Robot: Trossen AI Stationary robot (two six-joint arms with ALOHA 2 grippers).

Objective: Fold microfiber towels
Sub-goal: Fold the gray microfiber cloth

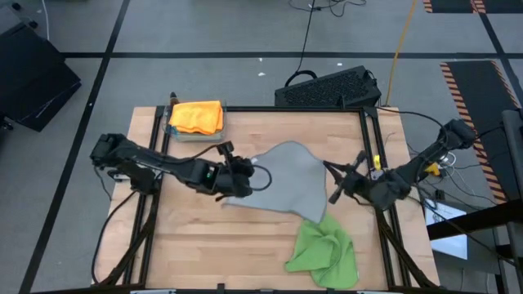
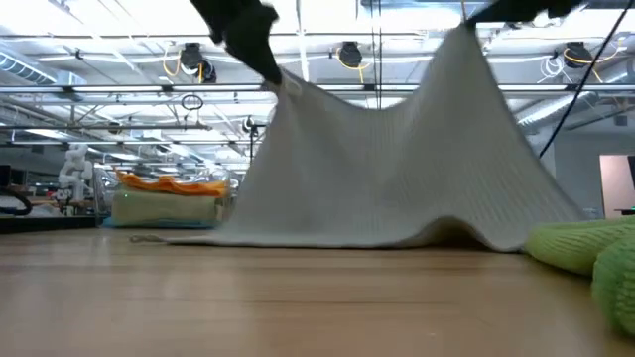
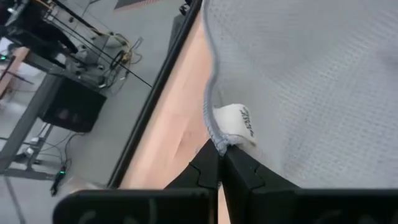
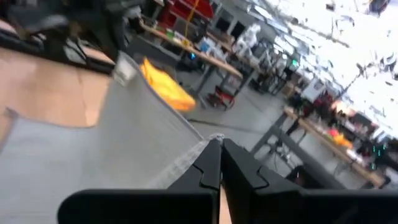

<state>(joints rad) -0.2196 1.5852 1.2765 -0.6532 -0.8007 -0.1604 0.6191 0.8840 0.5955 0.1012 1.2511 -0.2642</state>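
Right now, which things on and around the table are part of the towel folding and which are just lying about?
Part of the job:
- grey towel, lifted by two corners
- left gripper and right gripper, each shut on a corner
- green towel, crumpled
- orange towel on the stack

Lying about:
- keyboard on the floor
- cables

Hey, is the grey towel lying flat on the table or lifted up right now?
Lifted. The left gripper and right gripper each pinch a corner of the grey towel, which hangs tent-like with its lower edge on the table.

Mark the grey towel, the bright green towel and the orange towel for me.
grey towel (image 1: 286,180): high view, middle of the cloth.
bright green towel (image 1: 325,247): high view, centre of the crumpled heap.
orange towel (image 1: 197,115): high view, top face.
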